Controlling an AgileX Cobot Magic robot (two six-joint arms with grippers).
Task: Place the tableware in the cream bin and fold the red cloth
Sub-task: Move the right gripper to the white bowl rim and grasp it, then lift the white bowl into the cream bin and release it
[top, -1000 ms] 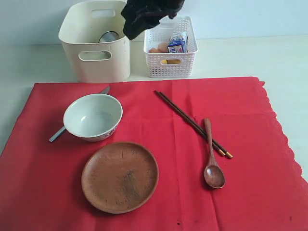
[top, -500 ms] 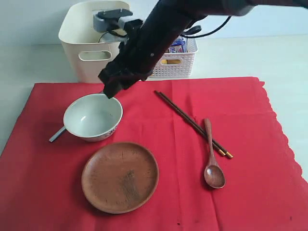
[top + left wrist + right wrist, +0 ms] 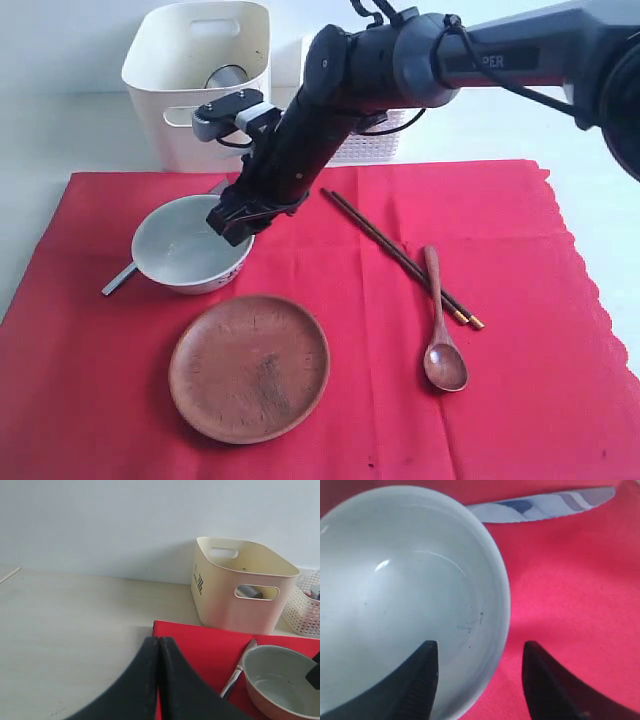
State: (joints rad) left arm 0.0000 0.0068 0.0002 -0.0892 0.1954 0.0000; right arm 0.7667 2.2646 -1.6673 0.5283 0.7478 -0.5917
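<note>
My right gripper [image 3: 232, 222] [image 3: 479, 650] is open and straddles the right rim of the white bowl [image 3: 180, 252] [image 3: 400, 595], one finger inside the bowl and one outside over the red cloth [image 3: 500, 400] [image 3: 570, 580]. The silver knife [image 3: 118, 279] [image 3: 540, 507] lies partly under the bowl. On the cloth also rest the brown plate [image 3: 249, 367], the wooden spoon [image 3: 442, 350] and the dark chopsticks [image 3: 400, 257]. The steel cup [image 3: 226, 76] lies inside the cream bin [image 3: 200, 140] [image 3: 240, 595]. My left gripper [image 3: 159, 645] is shut and empty, off the cloth's left corner.
A white lattice basket [image 3: 385, 140] [image 3: 305, 610] stands beside the cream bin, mostly hidden by my right arm in the exterior view. Pale tabletop [image 3: 75, 620] surrounds the cloth on the left and back.
My right arm has swung down from above the containers to the bowl, and its open fingers now bracket the bowl's rim. Nothing on the cloth has moved.
</note>
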